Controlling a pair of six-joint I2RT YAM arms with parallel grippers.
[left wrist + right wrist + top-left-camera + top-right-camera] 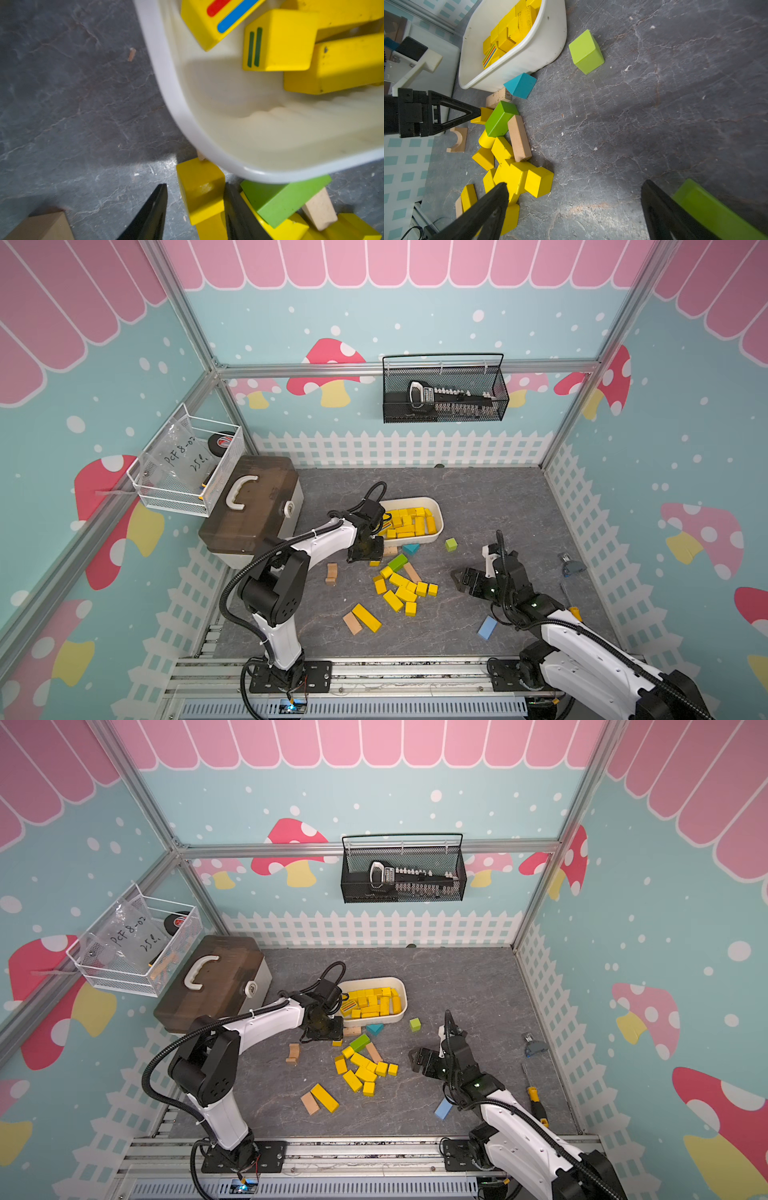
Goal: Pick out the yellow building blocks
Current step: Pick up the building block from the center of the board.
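Grey slate-look tabletop (498, 510), veined and matte. We see oval white plastic tub (409, 499) mid-table toward far edge, heaped with glossy yellow building blocks (409, 522). One striped block (218, 18) shows red and blue bands. Loose yellow blocks (401, 587) cluster near table centre beside green bar (397, 562) and tan wood block (412, 572). We find left gripper (195, 185) jaws partly apart, straddling yellow cube (199, 176) near tub's corner: one finger against it, gap on other side. Right gripper (575, 182) jaws spread wide over bare tabletop. Bag (183, 456) handwriting reads "PCF 8-02"; rest illegible.
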